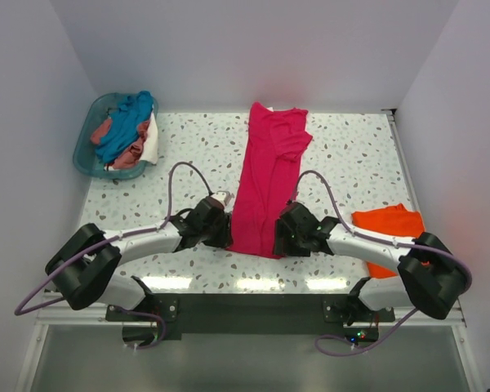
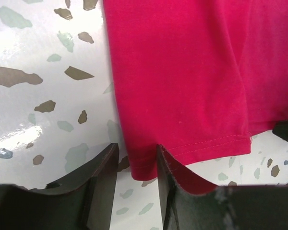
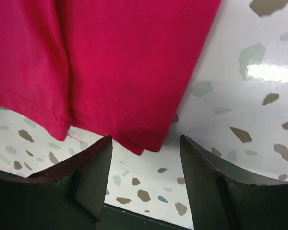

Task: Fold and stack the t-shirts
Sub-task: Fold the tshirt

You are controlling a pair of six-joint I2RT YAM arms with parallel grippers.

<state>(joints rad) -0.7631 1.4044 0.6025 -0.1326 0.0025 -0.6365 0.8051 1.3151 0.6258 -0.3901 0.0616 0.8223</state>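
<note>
Top view, shirt position: the magenta-pink t-shirt (image 1: 265, 180) lies as a long narrow strip down the middle of the table (image 1: 351, 155), its long axis running from the far edge toward the near edge, hem end nearest the arms.
Top view, arms: the left gripper (image 1: 220, 231) sits at the hem's left corner and the right gripper (image 1: 282, 235) at its right corner, each about equally close to its own corner.
Top view, other shirts: an orange t-shirt (image 1: 388, 224) lies near the table's right edge; teal, salmon and white tees are heaped in a teal basin (image 1: 88, 147) at the far left corner.
Left wrist view, key relation: the hem's left corner lies right at the fingertips, with the corner's edge reaching down between the two dark fingers (image 2: 103, 179).
Left wrist view, jaws: partly apart; the cloth sits in the gap, but whether it is pinched cannot be told.
Left wrist view, cloth: smooth, doubled over, a stitched hem line showing along the bottom edge.
Right wrist view, key relation: the hem's right corner hangs between the two fingers.
Right wrist view, jaws: clearly spread, nothing held; speckled tabletop shows in the gap.
Right wrist view, cloth: two overlapped layers, a loose thread at the seam.
Judgement: lifting the hem toward the collar would likely need both corners gripped first.
</note>
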